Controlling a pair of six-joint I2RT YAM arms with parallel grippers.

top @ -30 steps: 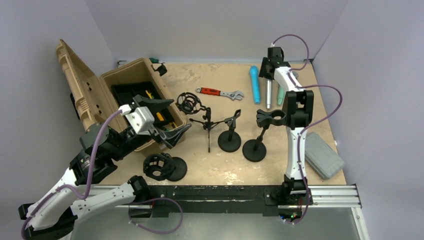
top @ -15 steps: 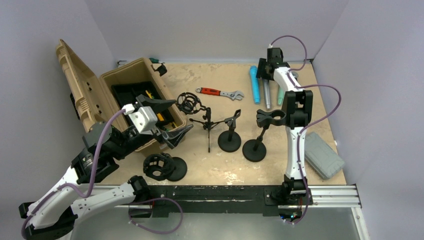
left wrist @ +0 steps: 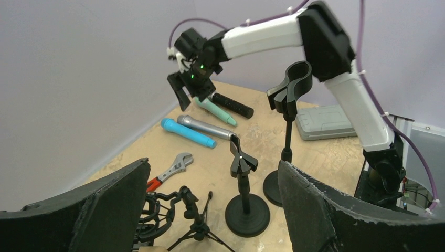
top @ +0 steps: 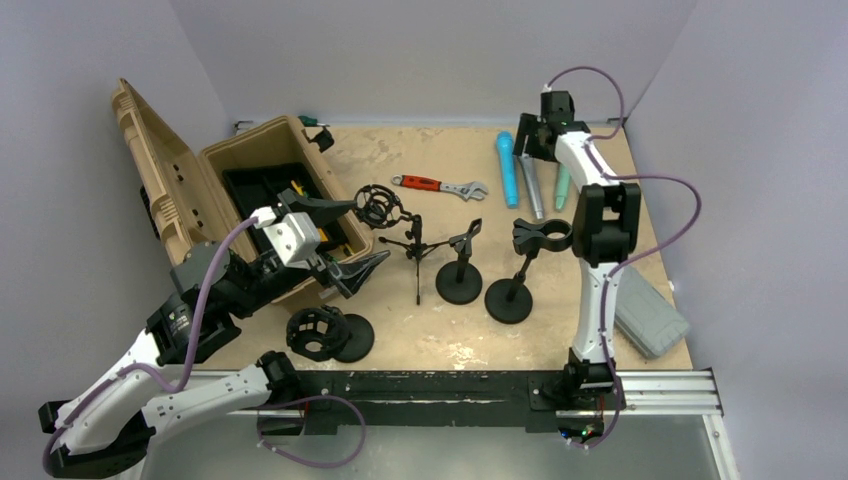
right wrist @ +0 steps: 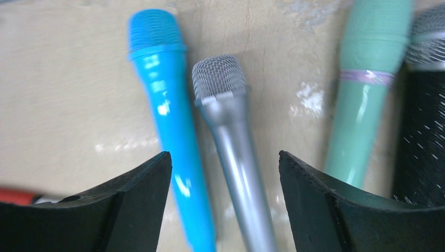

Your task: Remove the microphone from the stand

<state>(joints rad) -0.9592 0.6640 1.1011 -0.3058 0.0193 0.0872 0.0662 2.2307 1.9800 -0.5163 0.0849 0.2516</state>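
Several microphones lie on the table at the back right: blue (top: 507,168), silver (top: 530,185), teal (top: 563,185); a black one (right wrist: 422,131) shows in the right wrist view. My right gripper (top: 528,140) hovers open above them, its jaws either side of the silver microphone (right wrist: 231,131) and not touching it, the blue one (right wrist: 162,105) beside it. The tall clip stand (top: 540,237) and the short clip stand (top: 462,262) hold nothing. My left gripper (top: 362,235) is open and empty by the toolbox corner, facing the stands (left wrist: 244,173).
An open tan toolbox (top: 215,165) sits at the left. A tripod with a shock mount (top: 378,208) stands mid-table, another shock mount on a round base (top: 322,333) near the front. A red-handled wrench (top: 440,185) lies at the back, a grey case (top: 648,310) at the right.
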